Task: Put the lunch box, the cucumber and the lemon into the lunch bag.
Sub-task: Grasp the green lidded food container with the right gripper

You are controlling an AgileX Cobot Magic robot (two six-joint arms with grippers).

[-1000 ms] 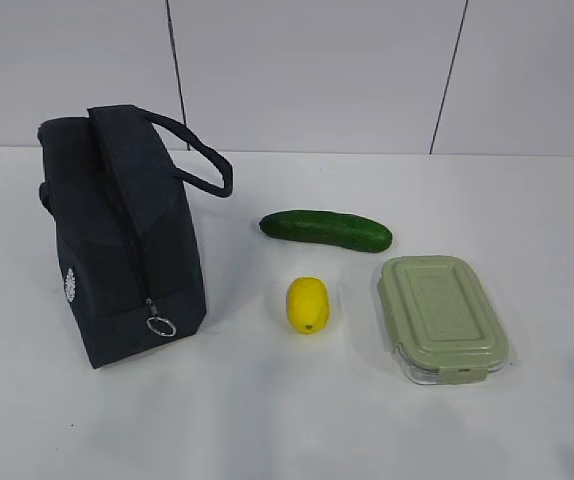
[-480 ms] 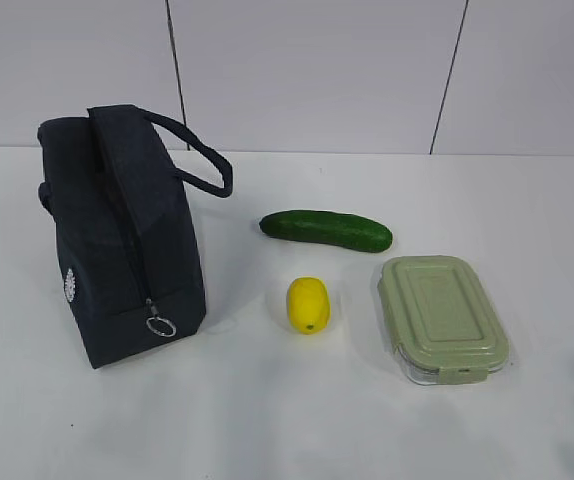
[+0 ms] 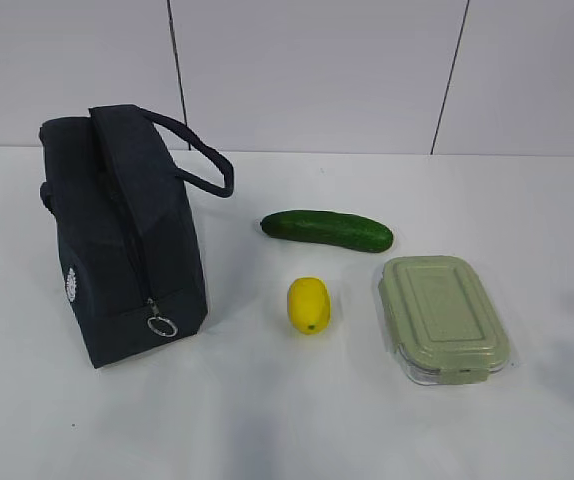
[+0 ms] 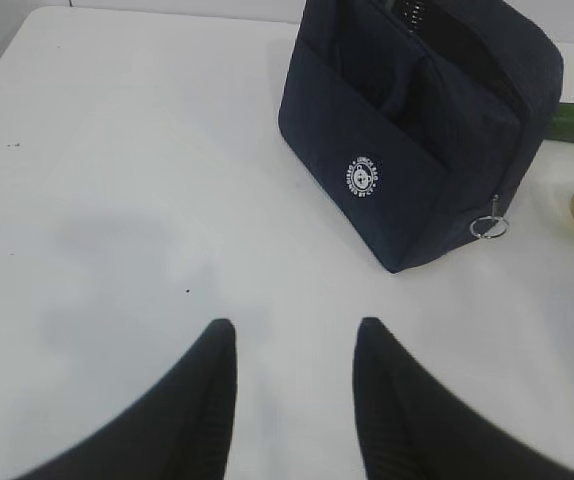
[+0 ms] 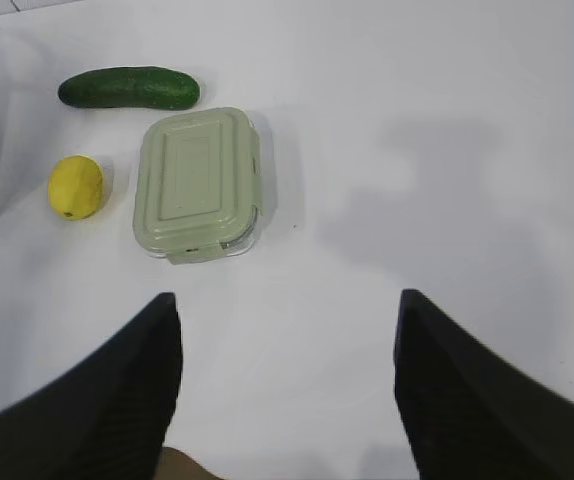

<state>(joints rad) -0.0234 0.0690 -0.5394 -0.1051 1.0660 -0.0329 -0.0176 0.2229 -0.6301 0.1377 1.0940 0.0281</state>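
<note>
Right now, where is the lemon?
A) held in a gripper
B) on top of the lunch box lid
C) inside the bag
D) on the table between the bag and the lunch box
D: the lemon sits on the white table, with the bag to its left and the lunch box to its right, touching neither; both grippers hang empty above the table.

Zipped navy lunch bag [image 3: 127, 235] stands left of cucumber [image 3: 327, 230], lemon [image 3: 308, 304] and green-lidded lunch box [image 3: 443, 317].
</note>
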